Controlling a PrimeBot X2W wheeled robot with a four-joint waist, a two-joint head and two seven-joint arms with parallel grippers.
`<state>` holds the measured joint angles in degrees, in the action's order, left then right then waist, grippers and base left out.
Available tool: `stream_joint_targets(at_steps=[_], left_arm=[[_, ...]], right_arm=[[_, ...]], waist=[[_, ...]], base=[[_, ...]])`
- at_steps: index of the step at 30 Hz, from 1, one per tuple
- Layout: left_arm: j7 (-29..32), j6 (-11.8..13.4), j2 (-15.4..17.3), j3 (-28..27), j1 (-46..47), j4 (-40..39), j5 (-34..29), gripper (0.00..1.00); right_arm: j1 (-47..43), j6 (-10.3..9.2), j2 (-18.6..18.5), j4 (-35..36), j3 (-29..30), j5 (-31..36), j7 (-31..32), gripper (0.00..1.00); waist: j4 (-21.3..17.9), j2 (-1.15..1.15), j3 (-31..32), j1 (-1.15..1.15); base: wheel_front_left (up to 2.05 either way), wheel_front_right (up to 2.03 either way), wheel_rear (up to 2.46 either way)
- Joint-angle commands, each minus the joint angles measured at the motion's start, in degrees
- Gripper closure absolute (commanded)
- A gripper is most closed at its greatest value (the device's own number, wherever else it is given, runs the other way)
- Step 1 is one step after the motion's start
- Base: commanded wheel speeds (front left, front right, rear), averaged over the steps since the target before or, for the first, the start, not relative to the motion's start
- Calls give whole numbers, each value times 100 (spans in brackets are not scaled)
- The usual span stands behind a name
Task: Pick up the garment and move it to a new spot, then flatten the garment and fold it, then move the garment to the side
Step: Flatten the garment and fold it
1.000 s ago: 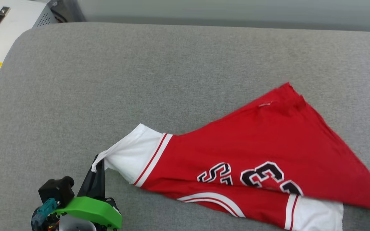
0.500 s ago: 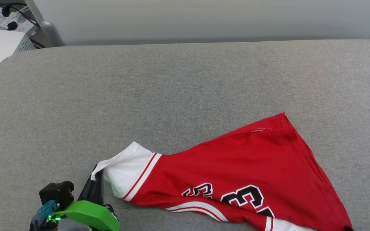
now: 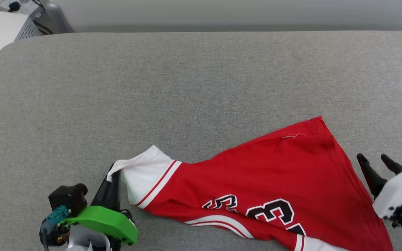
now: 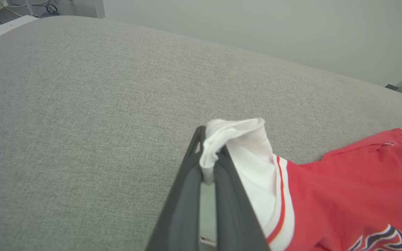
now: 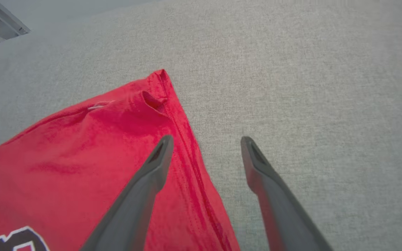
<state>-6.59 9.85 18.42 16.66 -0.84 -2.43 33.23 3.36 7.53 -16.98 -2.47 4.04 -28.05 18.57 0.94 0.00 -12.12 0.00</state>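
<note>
Now the garment (image 3: 274,174) lies on the grey cushion (image 3: 187,80), in the near right part of it. The black number print faces up, and 1 red corner points to the far side. The left gripper (image 3: 113,172) is at the near left. Its jaws are squeezed tight on the edge of the white sleeve (image 3: 147,170), which bunches up between them. The right gripper (image 3: 373,159) is at the right, just beside the garment's red edge. Its jaws are spread wide apart and hold nothing. In the right wrist view, 1 jaw is over the red cloth and the other is over bare cushion.
</note>
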Motion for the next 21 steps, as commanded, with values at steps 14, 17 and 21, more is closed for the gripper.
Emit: stream_joint_targets(at_steps=[14,17,21], left_arm=[[-287,-281,-289,357,804,114,-188,100],[-355,-339,-351,413,941,183,-202,100],[-436,-386,-411,452,1043,276,-207,100]], right_arm=[[2267,-4,-1473,-830,-1858,-611,2221,0],[2488,-4,-1573,-1191,-2084,-723,2485,0],[2515,-4,-1617,-1582,-2502,-935,2826,0]], waist=[[715,0,-752,0],[819,0,-908,0],[897,0,-1031,0]], base=[[0,0,0],[0,0,0],[0,0,0]])
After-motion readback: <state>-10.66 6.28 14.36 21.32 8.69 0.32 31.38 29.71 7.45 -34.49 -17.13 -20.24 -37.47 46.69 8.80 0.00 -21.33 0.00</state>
